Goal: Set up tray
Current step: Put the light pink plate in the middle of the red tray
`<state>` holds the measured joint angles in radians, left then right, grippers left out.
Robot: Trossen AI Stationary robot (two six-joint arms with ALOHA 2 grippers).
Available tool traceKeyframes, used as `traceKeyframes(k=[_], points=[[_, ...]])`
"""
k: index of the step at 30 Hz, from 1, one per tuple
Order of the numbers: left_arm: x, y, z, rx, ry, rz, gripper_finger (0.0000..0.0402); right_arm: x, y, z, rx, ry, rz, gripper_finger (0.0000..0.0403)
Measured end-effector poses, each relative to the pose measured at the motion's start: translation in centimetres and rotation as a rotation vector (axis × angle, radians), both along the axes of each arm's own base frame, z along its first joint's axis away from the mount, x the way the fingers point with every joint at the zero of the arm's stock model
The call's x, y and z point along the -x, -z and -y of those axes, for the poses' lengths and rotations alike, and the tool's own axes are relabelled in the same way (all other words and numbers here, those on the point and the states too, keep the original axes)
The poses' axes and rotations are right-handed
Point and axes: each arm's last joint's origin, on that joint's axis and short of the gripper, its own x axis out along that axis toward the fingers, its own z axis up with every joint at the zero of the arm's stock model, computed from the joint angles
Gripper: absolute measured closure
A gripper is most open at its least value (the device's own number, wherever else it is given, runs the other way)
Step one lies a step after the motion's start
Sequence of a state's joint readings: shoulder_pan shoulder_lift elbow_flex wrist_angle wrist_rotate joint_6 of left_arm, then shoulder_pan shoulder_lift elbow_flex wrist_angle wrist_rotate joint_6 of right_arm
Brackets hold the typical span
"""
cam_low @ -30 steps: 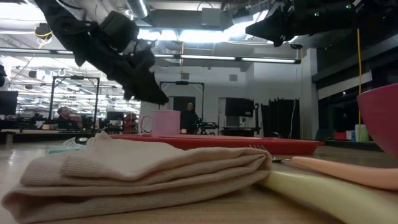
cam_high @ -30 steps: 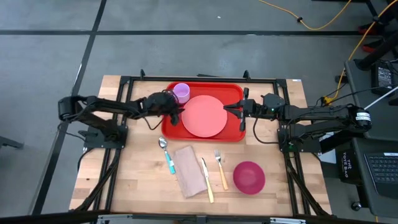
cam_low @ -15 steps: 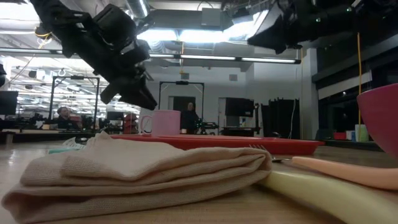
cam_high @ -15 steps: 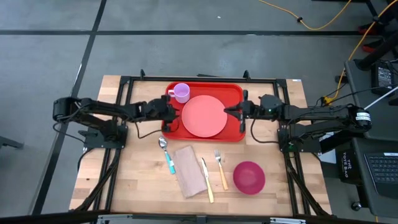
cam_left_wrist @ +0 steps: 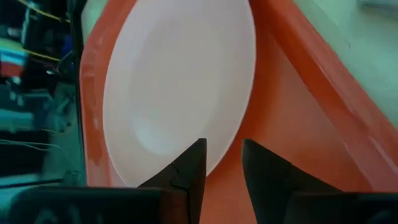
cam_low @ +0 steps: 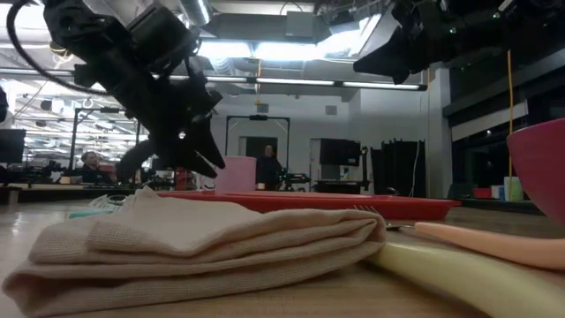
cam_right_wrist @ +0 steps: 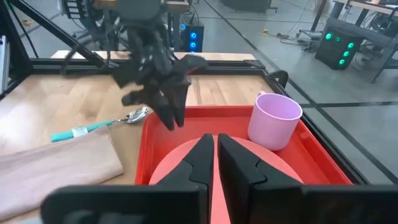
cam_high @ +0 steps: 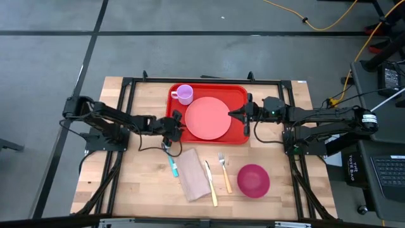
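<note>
Tray (cam_high: 239, 95) sitting at the table's twelve o'clock, already carrying the plate (cam_high: 207, 118) at its centre and the cup (cam_high: 184, 94) in its ten o'clock corner. The left gripper (cam_high: 177, 126), which a second ago was hanging beside the cup, is now pulling back to the tray's eight o'clock edge, its jaws standing slightly apart and holding nothing; the wrist view shows the plate's rim just beyond its fingertips (cam_left_wrist: 186, 168). The cup is standing upright and alone, which suggests that it has just been placed. The right gripper (cam_high: 231, 114) is hovering at the plate's three o'clock side, above the tray, with its jaws closed and empty, where it was a second ago. Off the tray, toward six o'clock, the spoon (cam_high: 169, 158), napkin (cam_high: 193, 174), knife (cam_high: 211, 183), fork (cam_high: 224, 171) and bowl (cam_high: 254, 180) are lying on the bare table (cam_high: 139, 183). With the cup delivered, the left gripper's move to the tray's edge is probably meant to shift the tray toward three o'clock.
</note>
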<state>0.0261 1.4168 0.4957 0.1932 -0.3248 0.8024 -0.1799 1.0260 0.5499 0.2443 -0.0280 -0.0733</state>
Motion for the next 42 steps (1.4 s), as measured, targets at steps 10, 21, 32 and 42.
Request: traceKeyframes(k=[10,21,32,42], points=[[-2.0,2.2,-0.3,-0.101,0.047,-0.072,0.0311,0.0,0.0,0.0,-0.020,0.004,0.002,0.0374],[-3.6,1.9,-0.7,-0.105,0.018,-0.058,0.0311,0.0,0.0,0.0,-0.017,0.002,0.001,0.0374],[-3.7,0.3,0.6,-0.127,-0.022,0.018,0.0321,0.0,0.0,0.0,-0.012,0.002,-0.002,0.0374],[-1.3,-4.8,0.4,0.082,-0.152,0.196,0.0372,0.2,0.8,0.0,0.079,-0.027,-0.098,0.0379]])
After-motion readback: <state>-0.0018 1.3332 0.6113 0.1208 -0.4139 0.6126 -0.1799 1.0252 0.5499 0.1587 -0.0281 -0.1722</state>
